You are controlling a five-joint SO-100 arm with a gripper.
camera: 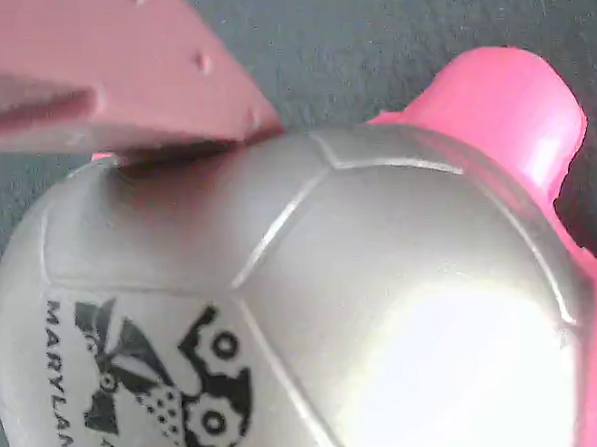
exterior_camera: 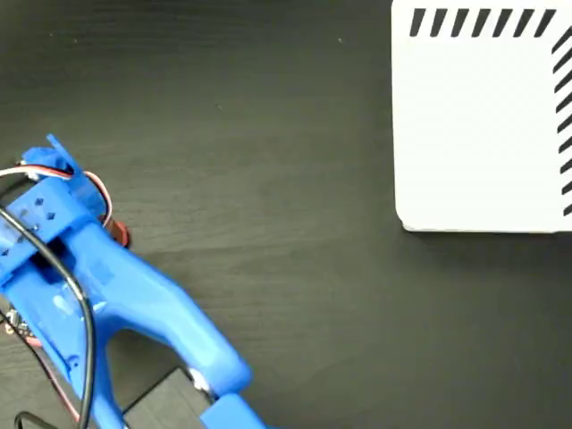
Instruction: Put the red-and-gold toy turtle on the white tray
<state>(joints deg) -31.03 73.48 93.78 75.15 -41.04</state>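
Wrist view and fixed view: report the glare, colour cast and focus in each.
Wrist view: the turtle's shell fills the frame, a blown-out glare patch at lower right washes it to silvery grey, its limbs read hot pink, and the claw finger at the top is soft. Fixed view: even light, mild blur, faint sheen on the dark table, and the white tray is nearly overexposed.
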